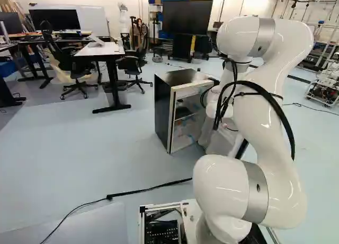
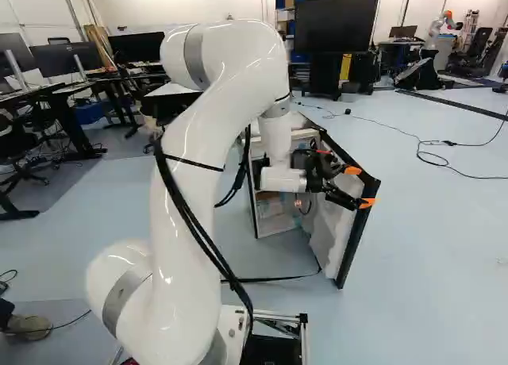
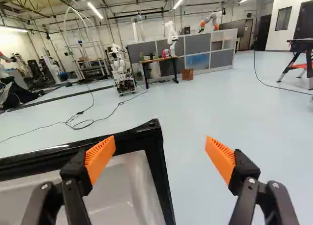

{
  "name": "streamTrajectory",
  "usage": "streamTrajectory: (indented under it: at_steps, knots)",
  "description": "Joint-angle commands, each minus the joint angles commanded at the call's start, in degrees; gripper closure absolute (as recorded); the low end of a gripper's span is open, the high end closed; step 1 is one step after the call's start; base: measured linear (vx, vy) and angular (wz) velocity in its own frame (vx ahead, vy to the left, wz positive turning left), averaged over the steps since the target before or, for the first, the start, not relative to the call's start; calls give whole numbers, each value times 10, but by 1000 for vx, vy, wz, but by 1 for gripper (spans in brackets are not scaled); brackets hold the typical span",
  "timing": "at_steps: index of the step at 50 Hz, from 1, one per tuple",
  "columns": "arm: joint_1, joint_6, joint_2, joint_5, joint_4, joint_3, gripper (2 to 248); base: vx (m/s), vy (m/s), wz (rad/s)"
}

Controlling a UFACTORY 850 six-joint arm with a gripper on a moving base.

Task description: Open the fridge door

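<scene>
My gripper (image 2: 363,186) reaches over the inner side of the fridge door (image 2: 337,230) in the right base view, its orange tips at the door's dark edge. The door stands swung out wide from the small black fridge (image 1: 168,103), whose shelves show. In the wrist view the gripper (image 3: 160,156) is open wide, with nothing gripped. One finger lies over the door's black frame (image 3: 142,137) near its corner; the other stands past the door, over the floor. The white inner lining shows beside the frame.
A black cable (image 1: 151,188) crosses the floor ahead of the base. Thin cables (image 2: 432,152) lie beyond the door. A desk (image 1: 98,50) with chairs and a large screen on a stand are behind the fridge. Another robot (image 3: 172,36) stands far off.
</scene>
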Motion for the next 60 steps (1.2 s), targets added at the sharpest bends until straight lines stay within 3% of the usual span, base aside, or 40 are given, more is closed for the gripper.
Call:
streamTrajectory:
  at_steps: [15, 46, 60]
  knots:
    - [-15, 0, -36, 0, 0, -61, 3, 0, 0, 0]
    - [-22, 0, -110, 0, 0, -188, 3, 0, 0, 0]
    - [-24, 0, -118, 0, 0, -202, 3, 0, 0, 0]
